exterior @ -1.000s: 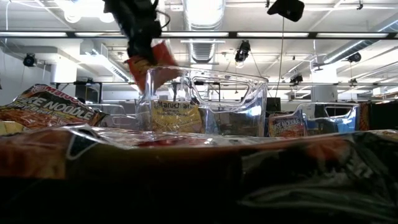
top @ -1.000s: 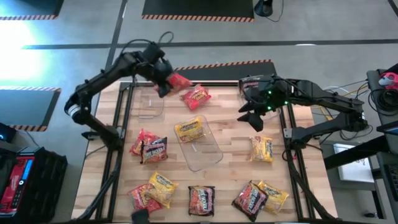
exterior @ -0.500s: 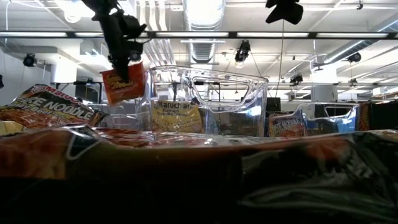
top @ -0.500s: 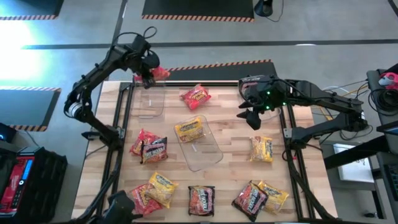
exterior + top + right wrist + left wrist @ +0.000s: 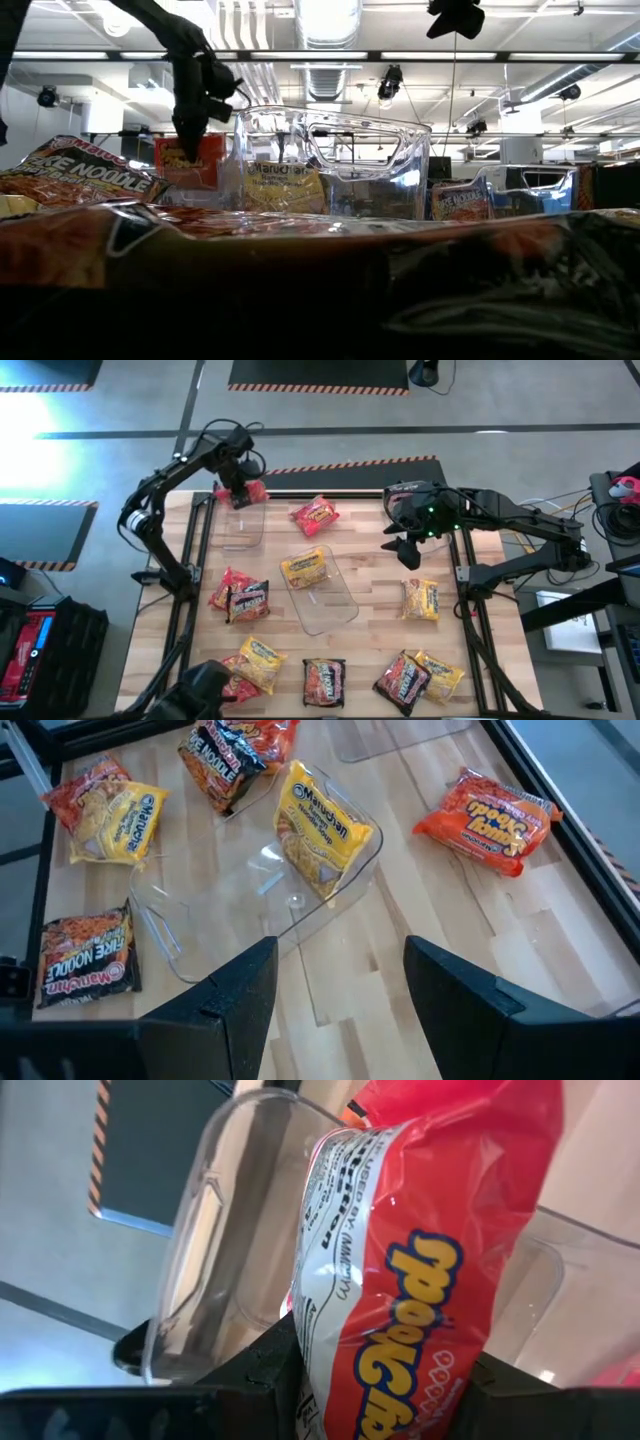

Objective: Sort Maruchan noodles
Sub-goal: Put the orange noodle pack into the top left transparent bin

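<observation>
High view: left hand (image 5: 240,488) pinches a red packet (image 5: 251,490) (over clear bin (image 5: 240,525)); right hand (image 5: 405,550) spread.

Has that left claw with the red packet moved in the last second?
Yes. In the high view the left claw carried the red noodle packet from near the loose red packet toward the far clear bin, now hanging over its far end.

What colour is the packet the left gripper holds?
Red packet with yellow lettering, clearest in the left wrist view.

Left gripper (image 5: 238,488) clamped; right gripper (image 5: 404,546) fingers spread.
</observation>
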You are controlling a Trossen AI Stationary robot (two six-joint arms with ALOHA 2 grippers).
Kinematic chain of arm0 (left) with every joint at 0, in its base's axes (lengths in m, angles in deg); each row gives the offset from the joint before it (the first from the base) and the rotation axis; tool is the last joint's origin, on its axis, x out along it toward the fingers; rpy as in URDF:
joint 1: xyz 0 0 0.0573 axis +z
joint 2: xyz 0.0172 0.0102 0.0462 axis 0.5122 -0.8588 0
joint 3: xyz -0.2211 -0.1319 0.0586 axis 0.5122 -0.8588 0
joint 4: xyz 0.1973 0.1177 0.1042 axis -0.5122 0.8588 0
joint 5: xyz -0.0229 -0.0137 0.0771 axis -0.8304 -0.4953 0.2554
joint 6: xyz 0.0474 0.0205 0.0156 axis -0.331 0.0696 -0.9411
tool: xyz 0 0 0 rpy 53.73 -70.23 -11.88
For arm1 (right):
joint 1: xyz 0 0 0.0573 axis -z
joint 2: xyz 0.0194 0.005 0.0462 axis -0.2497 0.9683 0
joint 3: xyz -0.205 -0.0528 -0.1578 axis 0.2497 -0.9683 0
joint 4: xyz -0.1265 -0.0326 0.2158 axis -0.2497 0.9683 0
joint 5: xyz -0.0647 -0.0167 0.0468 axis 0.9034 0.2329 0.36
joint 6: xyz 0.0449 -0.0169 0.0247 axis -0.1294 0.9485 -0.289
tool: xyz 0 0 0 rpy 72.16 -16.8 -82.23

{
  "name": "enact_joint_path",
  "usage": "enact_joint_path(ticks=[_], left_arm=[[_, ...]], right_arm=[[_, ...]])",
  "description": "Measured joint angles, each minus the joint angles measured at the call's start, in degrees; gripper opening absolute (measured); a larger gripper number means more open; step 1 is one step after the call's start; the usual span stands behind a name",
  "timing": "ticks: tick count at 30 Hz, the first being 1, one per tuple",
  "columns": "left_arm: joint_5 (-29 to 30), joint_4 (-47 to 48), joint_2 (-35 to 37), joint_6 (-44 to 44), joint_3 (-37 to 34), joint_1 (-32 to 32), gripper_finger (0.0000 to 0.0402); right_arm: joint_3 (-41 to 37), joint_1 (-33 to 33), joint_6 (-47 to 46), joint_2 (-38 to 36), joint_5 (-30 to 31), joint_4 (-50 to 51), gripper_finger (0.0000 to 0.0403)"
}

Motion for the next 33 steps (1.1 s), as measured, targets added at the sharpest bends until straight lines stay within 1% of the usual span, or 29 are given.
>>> enact_joint_path(ticks=[9, 20, 22, 26, 33], left_arm=[[0.07, 2.54, -1.72, -0.01, -0.09, 1.04, 0.012], [-0.28, 1.86, -1.69, 0.92, -0.31, 3.04, 0.012], [-1.23, 1.53, -1.68, 1.45, -0.48, 3.08, 0.012], [-5.06, -0.64, -1.65, 2.48, -1.27, 3.11, 0.012], [-5.06, -3.49, -1.65, 3.32, -4.43, 3.0, 0.012]], right_arm=[[0.02, -0.02, -0.46, 0.0, -0.02, 0.0, 0.0205], [0.01, -0.02, -0.46, 0.0, -0.04, 0.0, 0.0205], [0.0, -0.02, -0.46, 0.0, -0.06, 0.0, 0.0205], [0.0, 0.0, -0.46, 0.0, -0.06, 0.0, 0.0205], [0.0, -0.01, -0.46, 0.0, -0.09, 0.0, 0.0206]])
